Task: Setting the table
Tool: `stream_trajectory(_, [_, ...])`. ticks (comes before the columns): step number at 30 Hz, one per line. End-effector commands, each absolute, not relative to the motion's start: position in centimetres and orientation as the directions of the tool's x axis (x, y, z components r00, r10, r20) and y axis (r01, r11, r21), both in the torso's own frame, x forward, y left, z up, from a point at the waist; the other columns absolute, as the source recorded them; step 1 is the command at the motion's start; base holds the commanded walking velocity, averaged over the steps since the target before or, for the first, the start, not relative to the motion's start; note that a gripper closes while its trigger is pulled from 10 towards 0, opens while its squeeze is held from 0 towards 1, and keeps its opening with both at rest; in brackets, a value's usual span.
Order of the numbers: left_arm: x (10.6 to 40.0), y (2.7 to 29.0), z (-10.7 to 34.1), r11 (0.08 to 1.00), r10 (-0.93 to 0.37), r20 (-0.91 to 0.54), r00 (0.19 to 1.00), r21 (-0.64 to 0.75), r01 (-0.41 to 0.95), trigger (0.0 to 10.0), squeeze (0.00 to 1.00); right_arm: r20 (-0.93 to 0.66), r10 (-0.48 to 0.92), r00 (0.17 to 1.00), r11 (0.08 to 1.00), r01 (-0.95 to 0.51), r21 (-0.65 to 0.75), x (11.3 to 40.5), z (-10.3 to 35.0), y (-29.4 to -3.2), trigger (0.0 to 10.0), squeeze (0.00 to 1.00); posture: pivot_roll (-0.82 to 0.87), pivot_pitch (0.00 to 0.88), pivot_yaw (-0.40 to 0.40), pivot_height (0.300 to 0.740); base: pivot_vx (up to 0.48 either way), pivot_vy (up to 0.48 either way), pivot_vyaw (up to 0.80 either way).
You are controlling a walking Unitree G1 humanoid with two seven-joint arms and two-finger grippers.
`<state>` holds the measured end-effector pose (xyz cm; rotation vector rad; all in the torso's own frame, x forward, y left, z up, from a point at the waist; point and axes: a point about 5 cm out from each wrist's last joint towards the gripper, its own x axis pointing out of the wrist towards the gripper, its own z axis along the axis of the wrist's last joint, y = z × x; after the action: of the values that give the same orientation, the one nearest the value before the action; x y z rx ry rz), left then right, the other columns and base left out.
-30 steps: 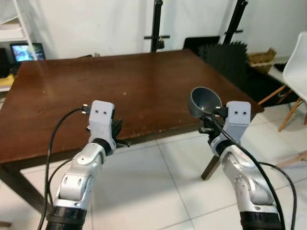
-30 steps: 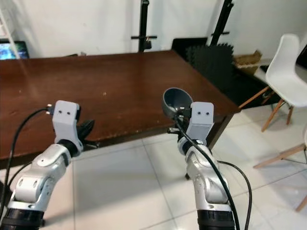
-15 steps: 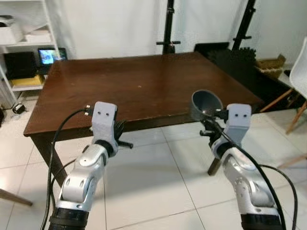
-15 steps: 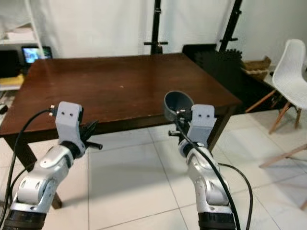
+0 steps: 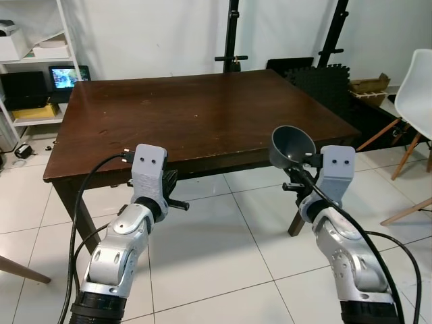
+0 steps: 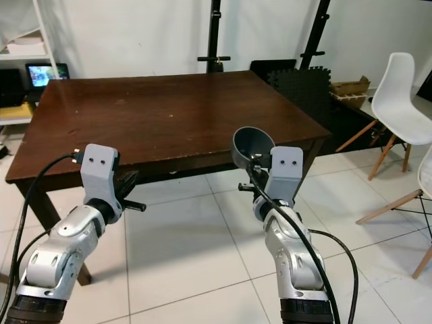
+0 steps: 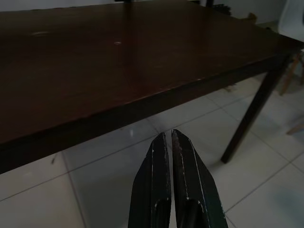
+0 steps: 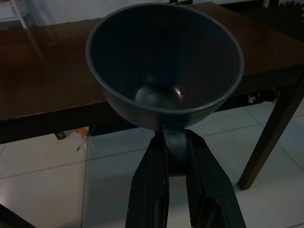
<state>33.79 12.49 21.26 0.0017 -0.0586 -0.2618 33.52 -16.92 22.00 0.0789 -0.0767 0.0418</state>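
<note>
A dark brown wooden table [image 5: 202, 111] stands ahead of me with a bare top. My right gripper [image 8: 175, 153] is shut on the handle of a dark grey bowl [image 5: 291, 145], held upright in the air just off the table's near right corner. The bowl [image 8: 164, 61] has nothing in it. My left gripper [image 7: 168, 138] is shut with nothing between its fingers, and hovers over the floor just short of the table's near edge [image 7: 142, 102].
White chairs [image 6: 398, 91] stand at the right. A white shelf unit [image 5: 34, 61] with a small screen is at the back left. Two black stands [image 5: 233, 34] and dark foam mats [image 5: 331, 77] rise behind the table. White tiled floor [image 5: 216, 250] lies between me and the table.
The camera has drawn back and swung, so the whole table and its legs now show. Both arms keep their pose, and the bowl stays in the right gripper.
</note>
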Motion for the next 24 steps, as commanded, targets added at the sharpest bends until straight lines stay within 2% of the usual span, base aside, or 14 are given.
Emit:
stream_trajectory(1, [33.77, 12.59, 20.86, 0.967, -0.253, 0.039, 0.967, 0.013, 0.253, 10.0, 0.00, 0.070, 0.031, 0.997, 0.997, -0.036, 0.074, 33.41, 21.78, -17.14, 10.0, 0.00, -0.02, 0.080, 0.014, 0.740, 0.000, 0.000, 0.50])
stream_trajectory(5, [33.83, 12.73, 20.73, 0.970, -0.244, 0.032, 0.969, 0.024, 0.243, 10.0, 0.00, 0.070, 0.024, 0.997, 0.996, -0.030, 0.079, 33.43, 21.76, -17.20, 10.0, 0.00, -0.02, 0.080, 0.015, 0.740, 0.000, 0.000, 0.25])
stream_trajectory(8, [34.02, 13.00, 20.44, 0.974, -0.224, 0.005, 0.975, 0.046, 0.224, 10.0, 0.00, 0.070, 0.023, 0.997, 0.996, -0.029, 0.083, 33.44, 21.78, -17.23, 10.0, 0.00, -0.02, 0.081, 0.015, 0.740, 0.322, 0.356, 0.00])
stream_trajectory(19, [34.02, 13.20, 20.59, 0.976, -0.215, 0.021, 0.976, 0.027, 0.214, 10.0, 0.00, 0.072, 0.025, 0.997, 0.995, -0.031, 0.090, 33.42, 21.81, -17.22, 10.0, 0.00, -0.02, 0.085, 0.013, 0.740, 0.472, 0.000, 0.00])
stream_trajectory(24, [34.05, 13.26, 20.67, 0.979, -0.203, 0.024, 0.979, 0.018, 0.202, 10.0, 0.00, 0.075, 0.024, 0.997, 0.995, -0.031, 0.094, 33.44, 21.88, -17.24, 10.0, 0.00, -0.02, 0.086, 0.013, 0.740, 0.136, 0.000, 0.00])
